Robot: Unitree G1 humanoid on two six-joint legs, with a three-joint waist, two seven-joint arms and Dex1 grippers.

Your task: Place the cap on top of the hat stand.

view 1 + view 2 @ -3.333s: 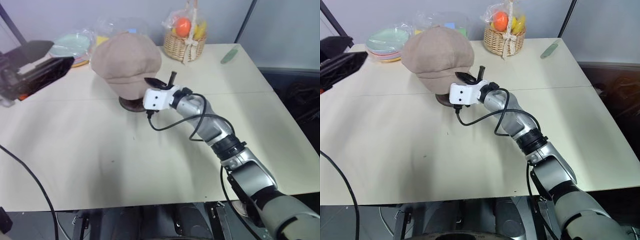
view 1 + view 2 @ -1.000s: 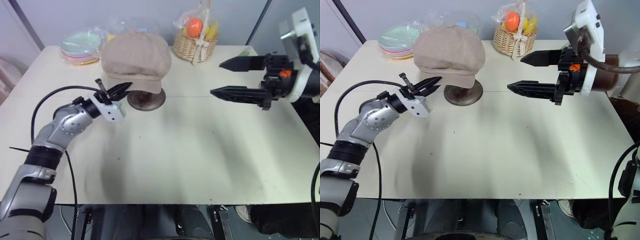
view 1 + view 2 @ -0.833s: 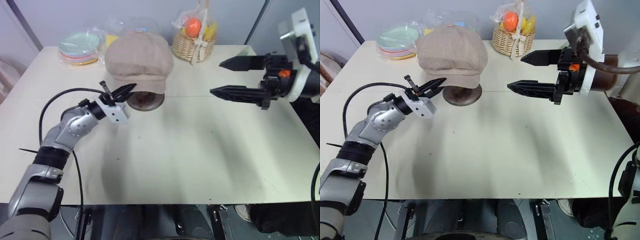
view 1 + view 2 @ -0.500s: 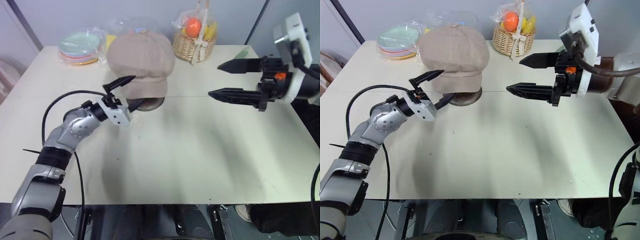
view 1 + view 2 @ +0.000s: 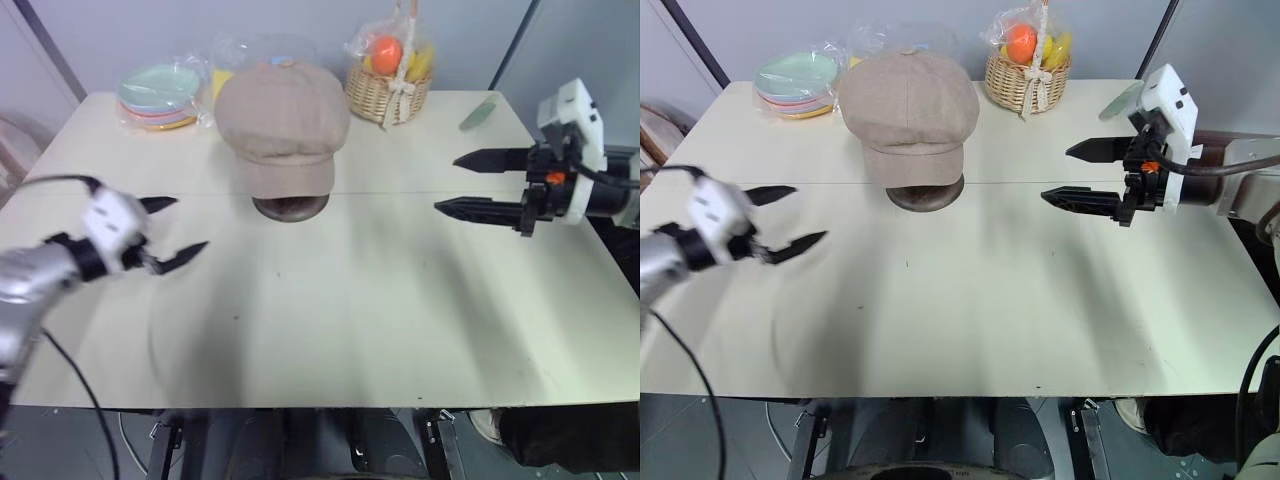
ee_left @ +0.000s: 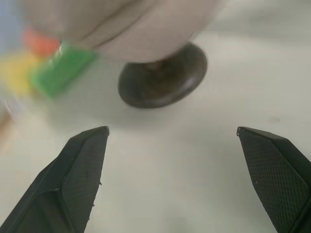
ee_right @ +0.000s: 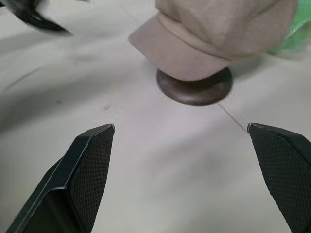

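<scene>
The beige cap sits on the dark brown hat stand, hiding its top and stem; the round base shows under the brim. My left gripper hangs open and empty over the table, well to the left of the stand. My right gripper is open and empty to the right of the stand, pointing toward it. In the left wrist view the base and the cap lie beyond the spread fingers. The right wrist view shows the cap over the base.
A wicker basket of fruit stands behind the cap to the right. A stack of pastel plates sits at the back left. A green object lies near the far right table edge. Bare tabletop stretches between the arms.
My left gripper was shut at the cap's brim, then opened and drew back to the left, away from the stand. The right gripper opened and moved right, away from the stand, and slightly higher. The cap stays on the stand.
</scene>
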